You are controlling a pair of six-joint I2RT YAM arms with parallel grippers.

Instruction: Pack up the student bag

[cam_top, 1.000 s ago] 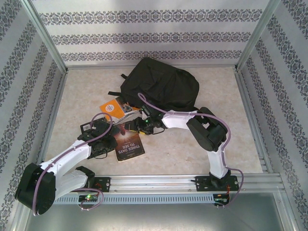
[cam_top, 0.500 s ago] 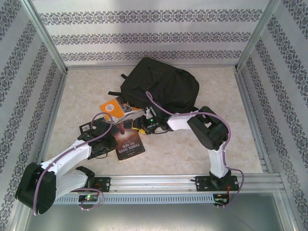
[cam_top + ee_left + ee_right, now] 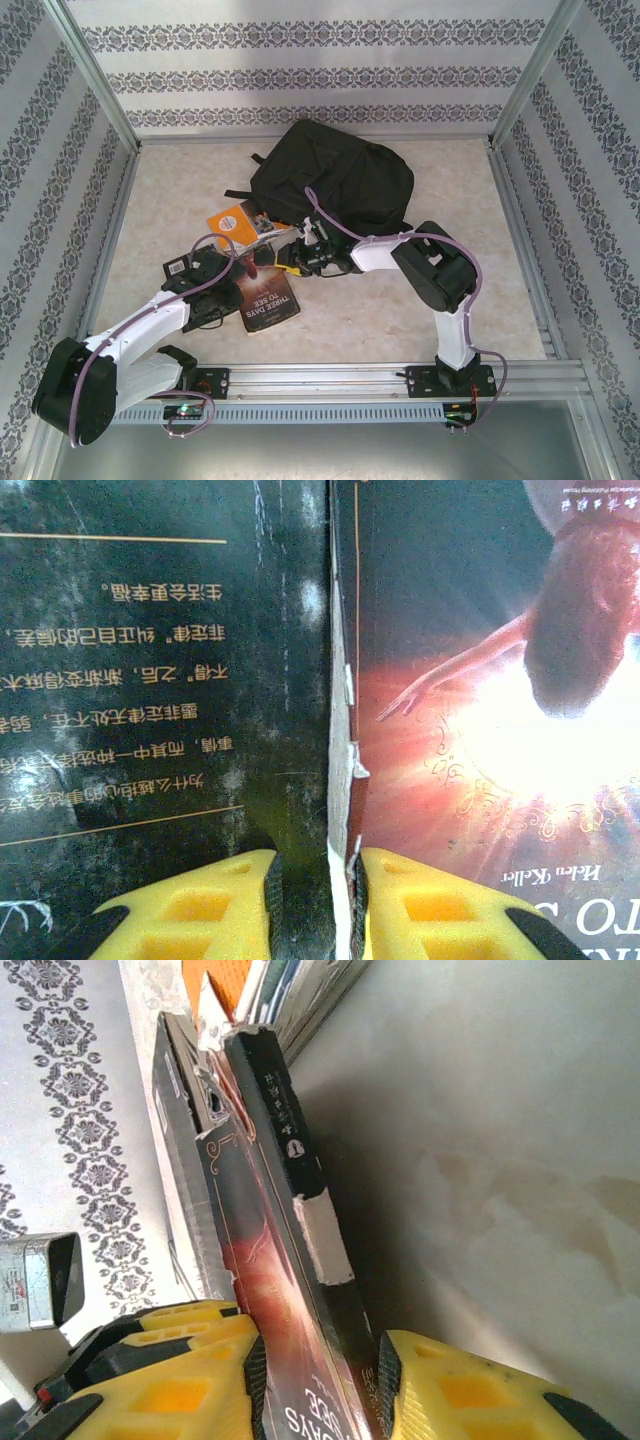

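since a second ago the right gripper had risen a little at the far end of the dark book, and its purple cable now arched closer to the bag. its jaws had narrowed over that second, and in the right wrist view its yellow fingers stood against both faces of the book, which rose on edge between them with its torn spine turned toward the table. the dark book itself had shifted a little to the left and turned slightly, its title still readable from above. the left gripper had barely moved: it sat at the book's left edge, jaws narrow, and the left wrist view showed them closed on a thin, worn edge of the cover, a panel of gold chinese text on one side and the glowing dancer picture on the other. the student bag had not moved; it lay flat at the far middle of the table, just beyond the right gripper, straps trailing to its left. i could not tell whether it was open, nor what was inside. an orange book rested on other books just off the bag's near left corner, where it had been before.
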